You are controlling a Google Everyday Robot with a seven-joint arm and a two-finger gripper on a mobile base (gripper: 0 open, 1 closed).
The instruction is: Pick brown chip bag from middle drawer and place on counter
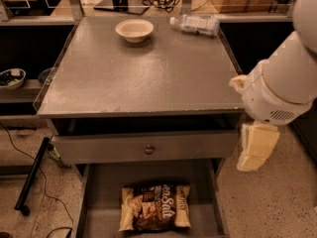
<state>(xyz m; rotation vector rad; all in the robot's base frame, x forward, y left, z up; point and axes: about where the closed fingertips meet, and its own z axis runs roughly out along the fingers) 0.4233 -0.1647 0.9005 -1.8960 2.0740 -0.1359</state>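
Observation:
The brown chip bag (156, 207) lies flat on the floor of the pulled-out middle drawer (101, 202), near its centre. Above it spreads the grey counter (143, 78). My white arm (285, 83) comes in from the right, beside the counter's front right corner. The cream-coloured gripper (255, 148) hangs below the arm, pointing down. It is to the right of the drawer, well above and apart from the bag, and holds nothing that I can see.
A cream bowl (134, 29) and a lying plastic bottle (194, 24) sit at the back of the counter. A drawer front with a round knob (148, 149) overhangs the open drawer. Cables and a black stand leg (32, 175) lie on the floor at left.

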